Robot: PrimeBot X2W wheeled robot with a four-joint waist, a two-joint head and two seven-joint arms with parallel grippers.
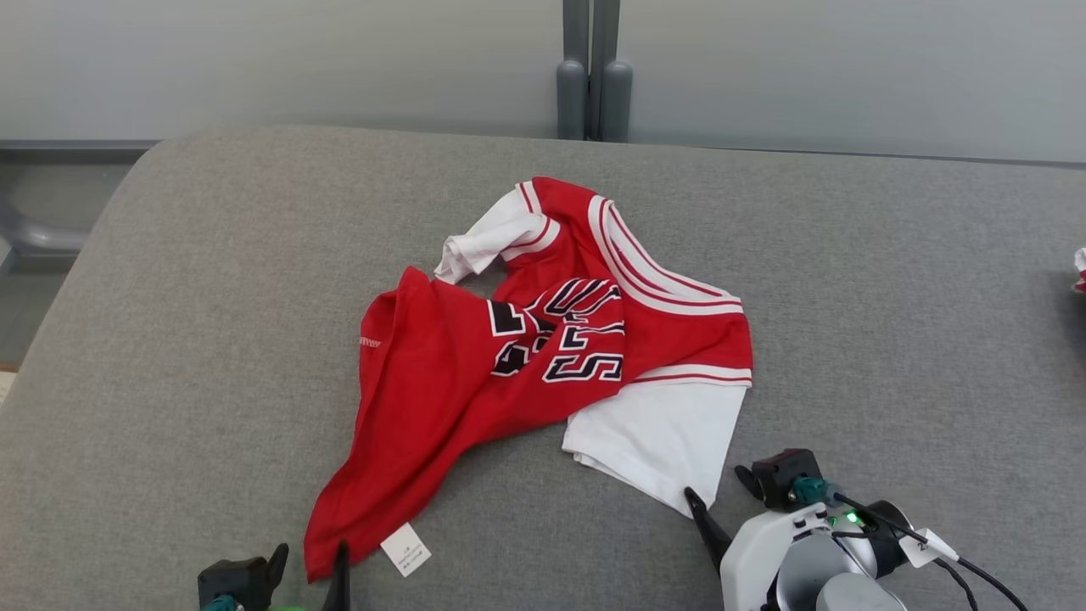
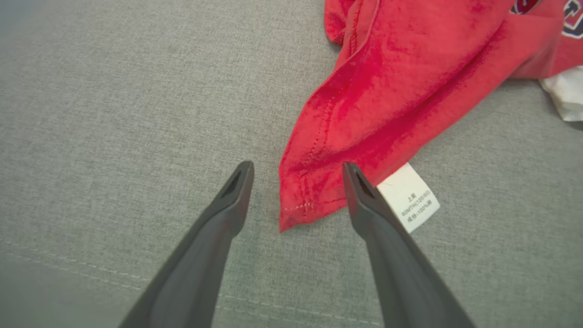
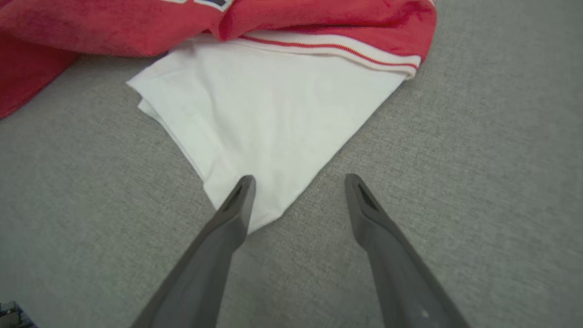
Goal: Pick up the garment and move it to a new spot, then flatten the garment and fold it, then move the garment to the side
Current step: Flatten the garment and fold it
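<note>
The garment (image 1: pixel 543 356) is lying crumpled, neither flat nor folded, at mid-cushion (image 1: pixel 170 297). The left gripper (image 2: pixel 298 165) is hovering released astride its red hem corner (image 2: pixel 309 200) and the right gripper (image 3: pixel 300 177), equally released and empty, astride the white sleeve tip (image 3: pixel 268 200), probably so that two well-separated points can be pinched for lifting or spreading. The wrist views are resolving finger-to-edge alignment and the care label (image 2: pixel 408 198) print, whereas the head view is showing the whole heap's outline.

The garment (image 1: pixel 475 373) lay on the cushion (image 1: pixel 170 297), its corner (image 2: pixel 300 205) between the left jaws, its sleeve (image 3: pixel 273 136) before the right jaws.
</note>
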